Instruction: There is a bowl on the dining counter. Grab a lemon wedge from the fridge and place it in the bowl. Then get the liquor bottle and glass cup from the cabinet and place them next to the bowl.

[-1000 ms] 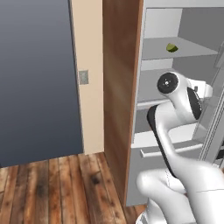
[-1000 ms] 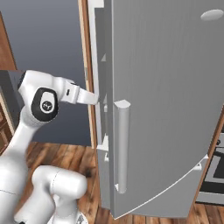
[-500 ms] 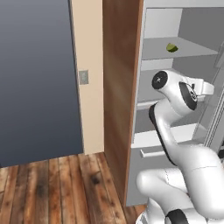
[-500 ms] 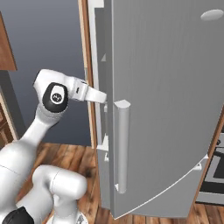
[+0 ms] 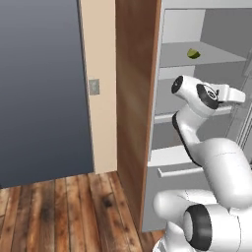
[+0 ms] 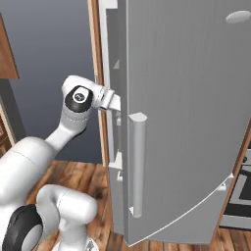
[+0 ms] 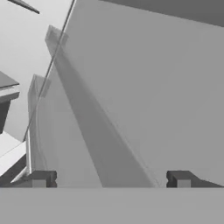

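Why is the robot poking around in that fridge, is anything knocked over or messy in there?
Nothing stands out. The fridge door stands open, and the lemon wedge sits alone on an upper shelf, nothing spilled around it. The gripper is open and empty, facing the door's grey inner side.

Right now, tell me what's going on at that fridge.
The white arm is reaching into the open fridge, between the cabinet side and the open door. Its gripper is open and empty, facing a plain grey inner surface. The lemon wedge sits untouched on an upper shelf, above the level of the hand. Nothing has been picked up yet, so the first step of the task is not yet done.
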Tool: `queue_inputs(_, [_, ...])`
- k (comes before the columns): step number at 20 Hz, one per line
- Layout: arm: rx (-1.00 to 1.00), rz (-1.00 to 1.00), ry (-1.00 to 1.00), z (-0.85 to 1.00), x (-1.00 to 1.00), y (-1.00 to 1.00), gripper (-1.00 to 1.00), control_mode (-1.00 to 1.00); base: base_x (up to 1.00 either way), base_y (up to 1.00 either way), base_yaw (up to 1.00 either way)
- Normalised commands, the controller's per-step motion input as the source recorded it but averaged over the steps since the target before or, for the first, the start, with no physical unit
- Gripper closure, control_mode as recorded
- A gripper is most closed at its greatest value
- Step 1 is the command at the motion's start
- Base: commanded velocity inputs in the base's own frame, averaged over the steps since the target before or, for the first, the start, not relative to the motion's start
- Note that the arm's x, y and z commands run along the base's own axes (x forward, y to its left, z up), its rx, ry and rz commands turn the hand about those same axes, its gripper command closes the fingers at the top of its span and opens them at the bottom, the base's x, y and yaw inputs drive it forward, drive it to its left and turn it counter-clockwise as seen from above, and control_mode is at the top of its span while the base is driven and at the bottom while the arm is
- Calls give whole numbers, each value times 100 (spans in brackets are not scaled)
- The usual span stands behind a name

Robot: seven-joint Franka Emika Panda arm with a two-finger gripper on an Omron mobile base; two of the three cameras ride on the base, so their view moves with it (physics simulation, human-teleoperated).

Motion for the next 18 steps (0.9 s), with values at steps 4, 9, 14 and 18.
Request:
queue_inputs(4, [-9,-19,5,-29,-4,-78,-100,-100,0,0,0])
queue_inputs(9, [-5,-22,5,-34,-40,-100,-100,-100,0,0,0])
queue_inputs(14, [-2,-21,2,-29,-80,-100,-100,-100,0,0,0])
queue_inputs(18, [0,-13,0,-28,-98,-100,-100,-100,0,0,0])
